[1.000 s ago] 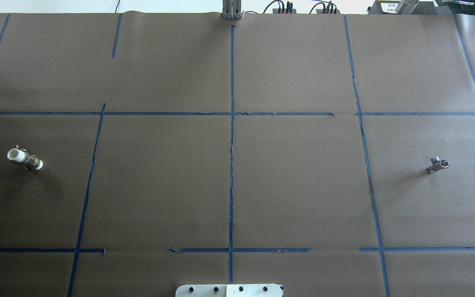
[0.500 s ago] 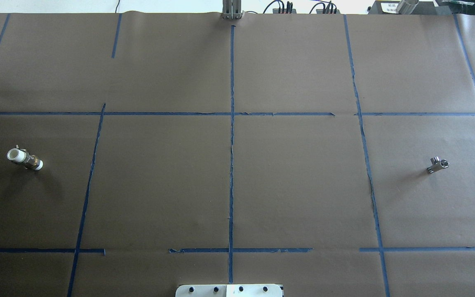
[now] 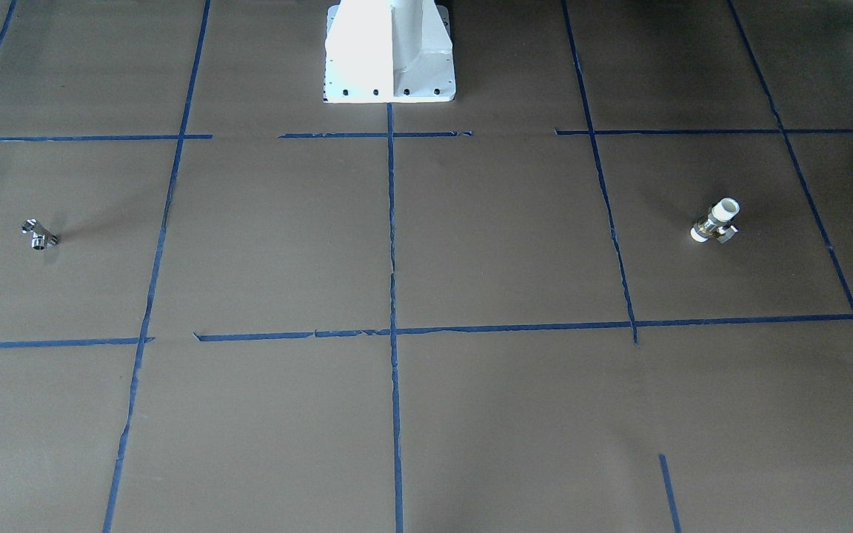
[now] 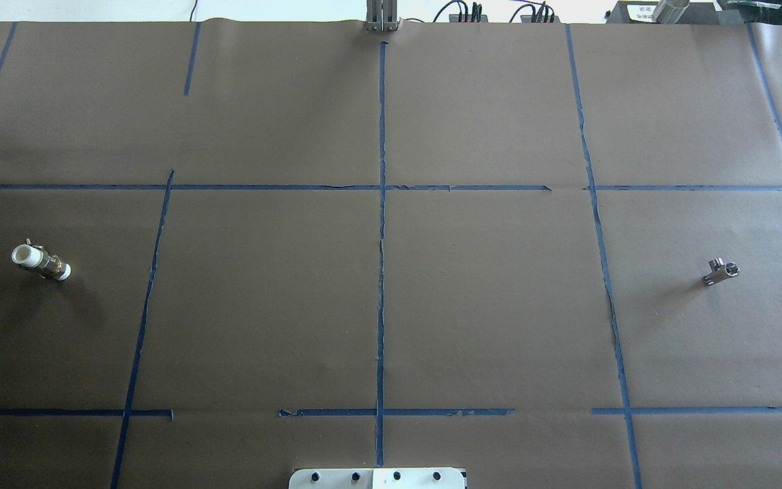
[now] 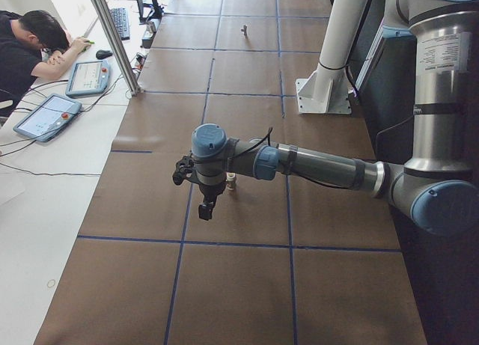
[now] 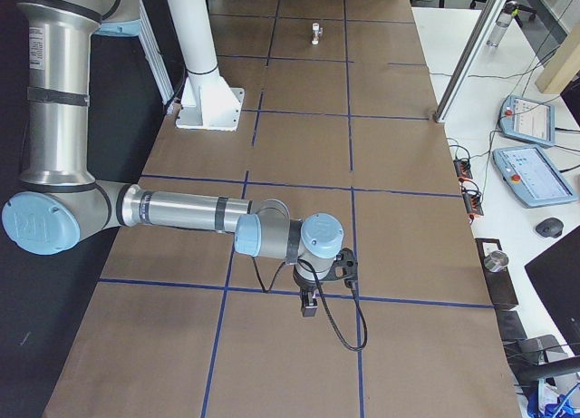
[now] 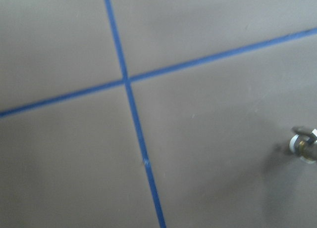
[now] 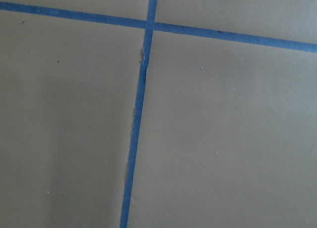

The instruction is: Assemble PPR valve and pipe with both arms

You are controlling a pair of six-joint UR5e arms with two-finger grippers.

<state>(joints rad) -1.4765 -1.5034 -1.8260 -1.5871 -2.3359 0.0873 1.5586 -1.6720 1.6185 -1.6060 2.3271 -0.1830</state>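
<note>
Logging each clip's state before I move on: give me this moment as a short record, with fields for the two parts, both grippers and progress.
valve: on the table, robot's left side, ungrasped
pipe: on the table, robot's right side, far apart from the valve
left gripper: above the table, clear of the valve; jaws cannot be read
right gripper: above the table, clear of the pipe; jaws cannot be read
assembly: not started

Robotics lab, brown-papered table (image 4: 499, 326) gridded with blue tape (image 4: 381, 285), teach pendants (image 6: 531, 175) on side desk (image 5: 67, 210), operator (image 5: 30, 49)
</note>
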